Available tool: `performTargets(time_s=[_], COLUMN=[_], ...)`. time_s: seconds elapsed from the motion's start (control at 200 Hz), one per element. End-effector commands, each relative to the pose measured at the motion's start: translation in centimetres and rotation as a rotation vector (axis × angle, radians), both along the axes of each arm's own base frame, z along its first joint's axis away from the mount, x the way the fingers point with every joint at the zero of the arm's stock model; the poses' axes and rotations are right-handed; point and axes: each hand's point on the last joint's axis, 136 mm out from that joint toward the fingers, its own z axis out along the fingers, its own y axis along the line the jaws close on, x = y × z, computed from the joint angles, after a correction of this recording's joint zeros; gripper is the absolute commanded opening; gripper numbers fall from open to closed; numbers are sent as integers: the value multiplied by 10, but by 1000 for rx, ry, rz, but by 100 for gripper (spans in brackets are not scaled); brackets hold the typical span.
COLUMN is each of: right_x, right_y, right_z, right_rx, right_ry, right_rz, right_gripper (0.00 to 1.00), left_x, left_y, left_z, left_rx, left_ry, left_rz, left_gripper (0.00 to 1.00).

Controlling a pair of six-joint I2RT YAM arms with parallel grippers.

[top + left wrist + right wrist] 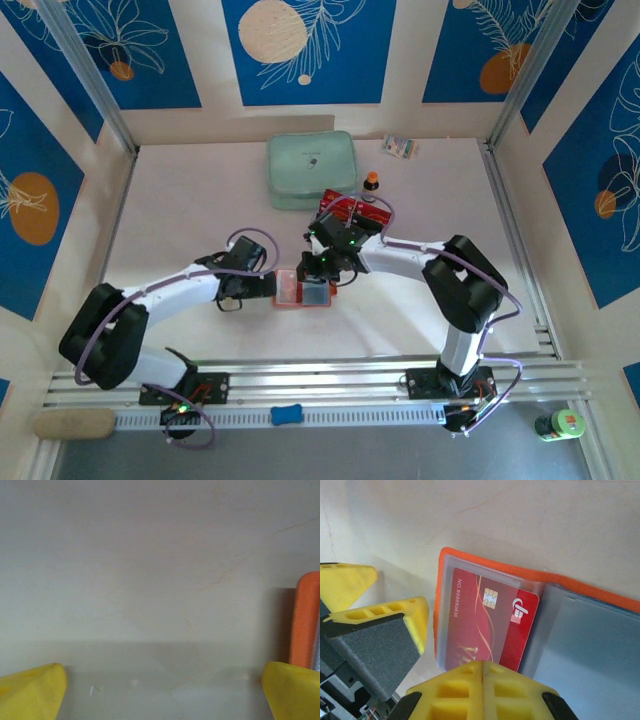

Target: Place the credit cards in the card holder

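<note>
- White table (180, 200) between blue-patterned walls: the card holder (302, 290) lies open near its middle, towards the near edge.
- One red card (485, 625) sits in a clear pocket (mostly in, I judge).
- The right gripper (482, 672) is pinched closed at that card's end; the left gripper (160, 695) gapes wide beside the holder's orange edge.
- The other credit cards (345, 205) wait towards the far edge, so most of the work remains.

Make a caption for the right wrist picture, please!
Shut right gripper at the end of a red credit card half-tucked into the clear pocket of the open orange card holder.
</note>
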Motion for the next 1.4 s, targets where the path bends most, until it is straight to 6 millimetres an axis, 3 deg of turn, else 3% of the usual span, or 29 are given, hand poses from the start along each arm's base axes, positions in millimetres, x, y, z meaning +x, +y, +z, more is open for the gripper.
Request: performTargets(time_s=[0.0,0.41,0.965,1.11,1.39], right_x=[0,-4,-9,-7,2], right_y=[2,-2,21,20,10], right_z=[-6,-27,-34,-27,11], right_rx=[-37,-113,-109,-97,-37], right_ry=[1,27,54,50,-3], right_rz=[16,9,43,38,11], right_gripper=[5,2,1,0,1], left_x=[-2,-2,-2,-2,1], left_y=[7,6,3,4,9], left_z=[-6,-14,-21,-19,1], left_rx=[33,39,34,33,34], left_ry=[18,33,41,37,4], left_rz=[2,-16,-29,-26,3], left_gripper=[100,100,100,100,100])
